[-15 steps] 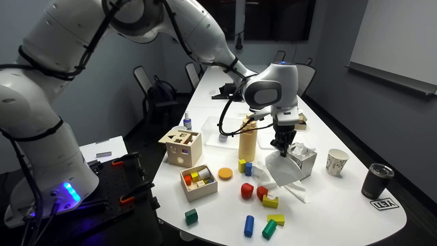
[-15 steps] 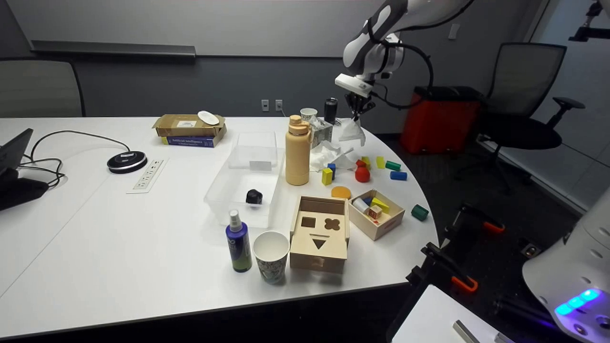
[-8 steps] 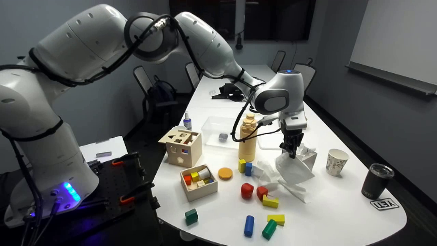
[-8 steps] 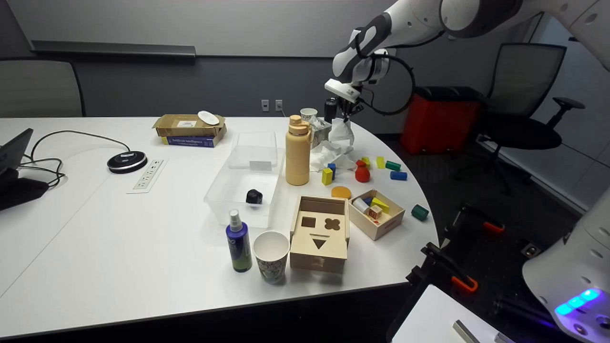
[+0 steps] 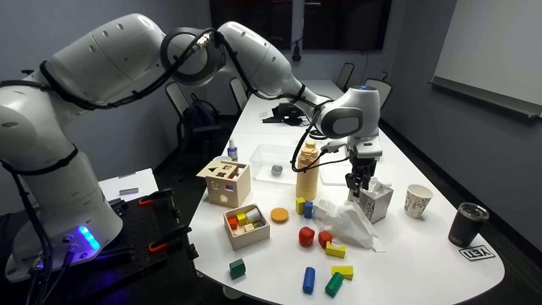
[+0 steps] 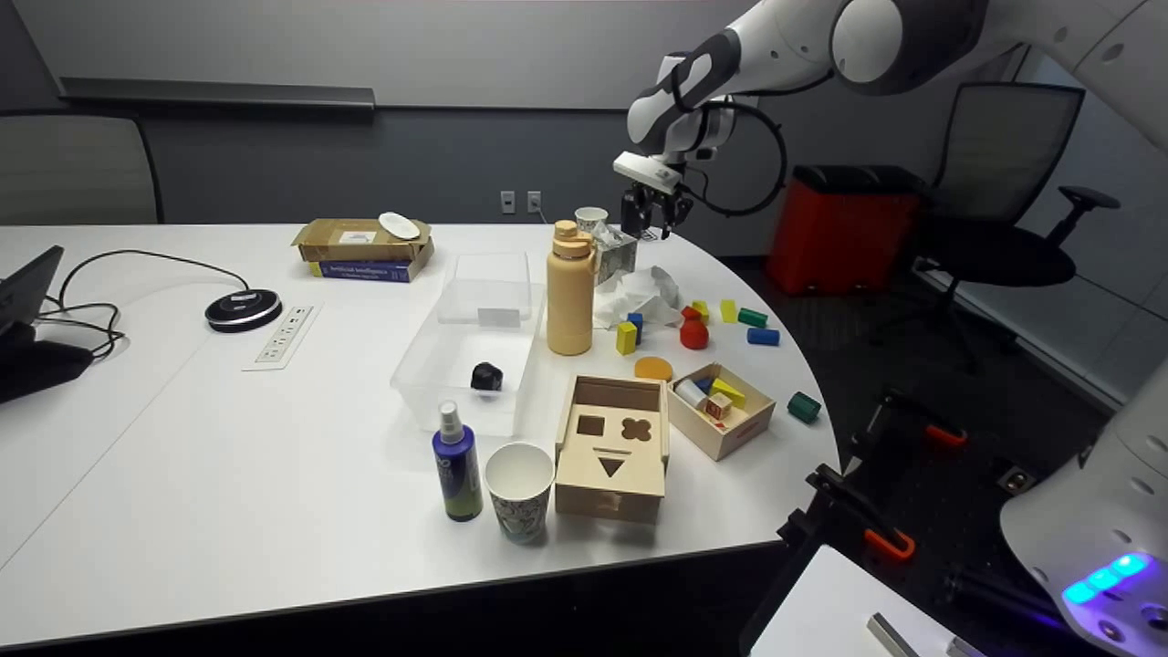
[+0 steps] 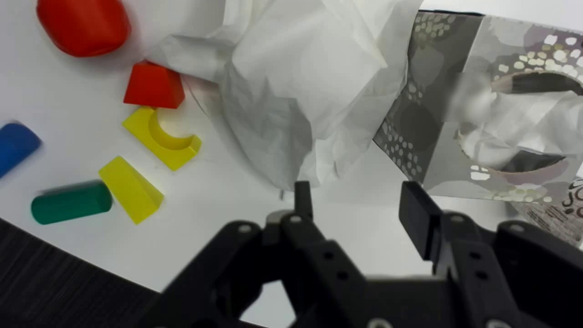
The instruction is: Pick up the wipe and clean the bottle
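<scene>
The wipe [image 7: 300, 77] is a crumpled white sheet heaped on the table over more white tissue, beside the tissue box; it shows in both exterior views too [image 5: 349, 224] [image 6: 650, 297]. My gripper [image 7: 357, 196] stands open just above it, its two black fingers well apart with only bare white tabletop visible between them. In an exterior view the gripper [image 5: 358, 190] hovers close to the tissue box's near side. The tan bottle [image 5: 307, 182] is upright with its cap on, past the wipe from the box; the wrist view does not show it.
A silver tissue box [image 7: 423, 95] stands close by my fingers. Loose blocks, such as a red one [image 7: 155, 86] and a green cylinder [image 7: 73, 202], lie near the table edge. Around are a paper cup [image 5: 417, 201], black tumbler [image 5: 467, 224], wooden box [image 5: 228, 188] and clear bin [image 6: 415, 379].
The gripper carried the hanging wipe towards the tissue box, lowering, then opened. The wipe has dropped onto the table in a heap. Bottle and blocks have not moved.
</scene>
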### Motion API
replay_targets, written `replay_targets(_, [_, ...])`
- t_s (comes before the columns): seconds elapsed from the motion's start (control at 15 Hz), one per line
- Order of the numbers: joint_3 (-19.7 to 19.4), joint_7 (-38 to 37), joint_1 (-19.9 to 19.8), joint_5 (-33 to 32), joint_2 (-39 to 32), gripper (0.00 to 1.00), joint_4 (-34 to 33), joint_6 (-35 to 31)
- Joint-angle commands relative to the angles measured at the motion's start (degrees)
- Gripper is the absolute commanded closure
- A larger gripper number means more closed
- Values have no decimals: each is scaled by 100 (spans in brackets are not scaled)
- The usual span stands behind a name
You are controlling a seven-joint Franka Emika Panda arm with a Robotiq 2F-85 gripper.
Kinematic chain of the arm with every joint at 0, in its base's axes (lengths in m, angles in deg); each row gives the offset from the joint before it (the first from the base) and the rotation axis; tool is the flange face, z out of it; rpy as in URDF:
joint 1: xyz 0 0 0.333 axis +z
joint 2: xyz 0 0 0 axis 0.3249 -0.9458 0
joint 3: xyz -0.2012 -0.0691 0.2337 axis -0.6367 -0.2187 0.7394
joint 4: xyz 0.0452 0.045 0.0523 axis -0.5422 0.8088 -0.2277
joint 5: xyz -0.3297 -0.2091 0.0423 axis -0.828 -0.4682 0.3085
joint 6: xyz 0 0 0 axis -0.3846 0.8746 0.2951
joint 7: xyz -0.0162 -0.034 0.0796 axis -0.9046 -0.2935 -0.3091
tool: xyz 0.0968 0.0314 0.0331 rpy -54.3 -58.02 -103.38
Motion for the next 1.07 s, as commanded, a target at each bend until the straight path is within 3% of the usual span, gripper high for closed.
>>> replay_targets(0.0, [98, -87, -13, -70, 220, 13, -101, 354])
replay_targets(0.13, [-21, -41, 184, -58, 558, 1, 109, 447])
replay_targets(0.2, [-109, -81, 307, -143, 802, 0, 274, 558])
replay_targets(0.53, [-84, 237, 652, -231, 2052, 0, 948, 1439])
replay_targets(1.0, [229, 241, 1067, -1103, 4030, 0, 2510, 2270])
